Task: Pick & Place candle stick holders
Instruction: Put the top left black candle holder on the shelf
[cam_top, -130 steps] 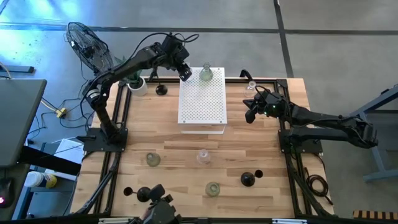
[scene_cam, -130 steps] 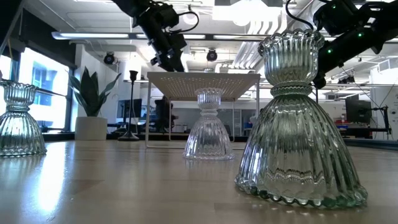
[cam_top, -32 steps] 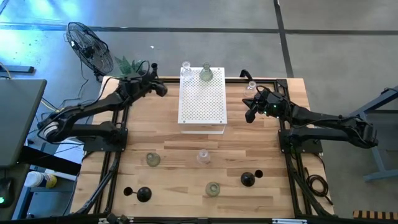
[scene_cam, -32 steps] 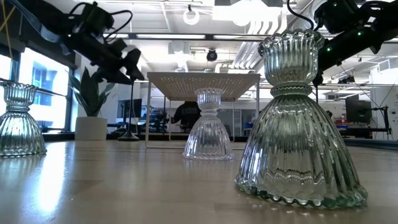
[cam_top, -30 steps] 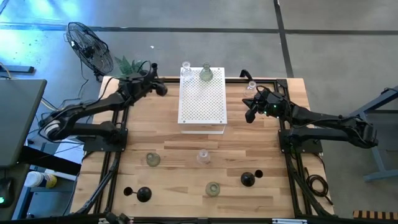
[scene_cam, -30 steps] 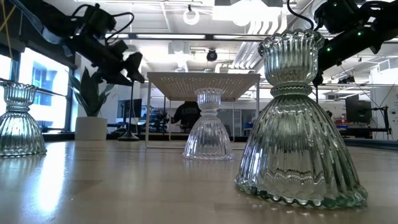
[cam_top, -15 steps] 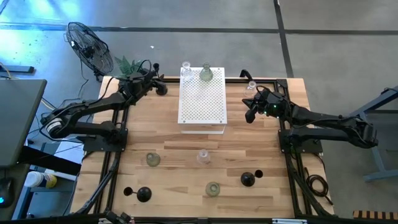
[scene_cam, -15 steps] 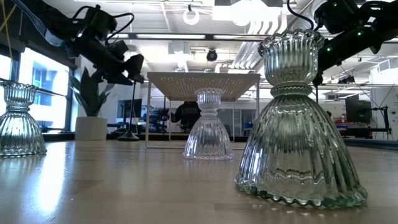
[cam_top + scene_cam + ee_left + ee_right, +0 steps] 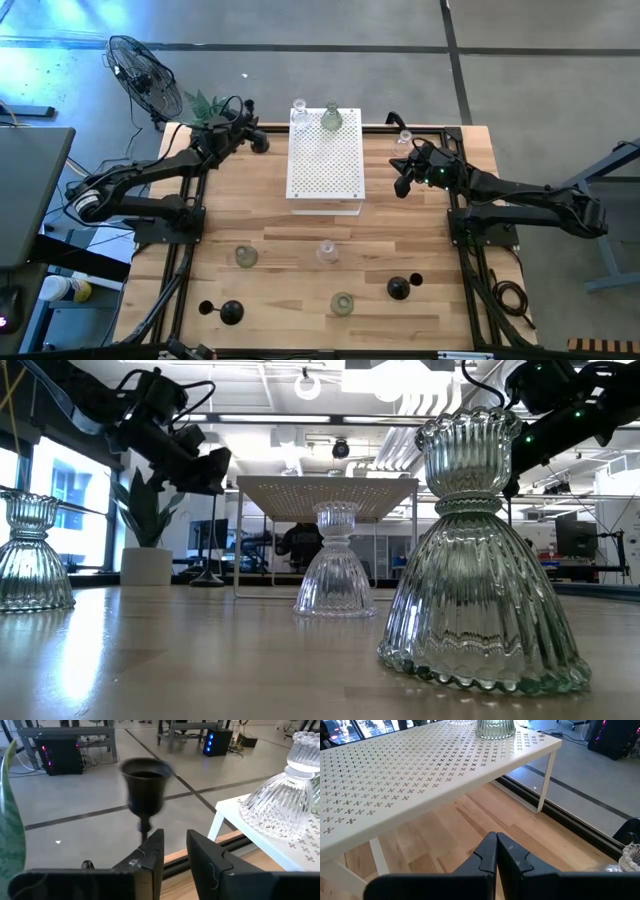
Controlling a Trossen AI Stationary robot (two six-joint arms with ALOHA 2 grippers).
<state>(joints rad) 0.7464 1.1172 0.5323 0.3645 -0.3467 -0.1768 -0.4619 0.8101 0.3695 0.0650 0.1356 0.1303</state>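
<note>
High cam hangs over me, straight down, far enough to take in the whole wooden table (image 9: 300, 260), both my arms and the floor around. Low cam sits at tabletop height, facing level across into the room; a ribbed glass holder (image 9: 480, 560) is very close to its lens. My left wrist cam looks forward past my own fingers (image 9: 152, 852) off the table's far edge to the floor, close on a black holder (image 9: 145, 787). My right wrist cam looks along my fingers (image 9: 490, 855) at the white perforated box (image 9: 420, 765), near. That box (image 9: 324, 165) shows in the high, low and both wrist views.
</note>
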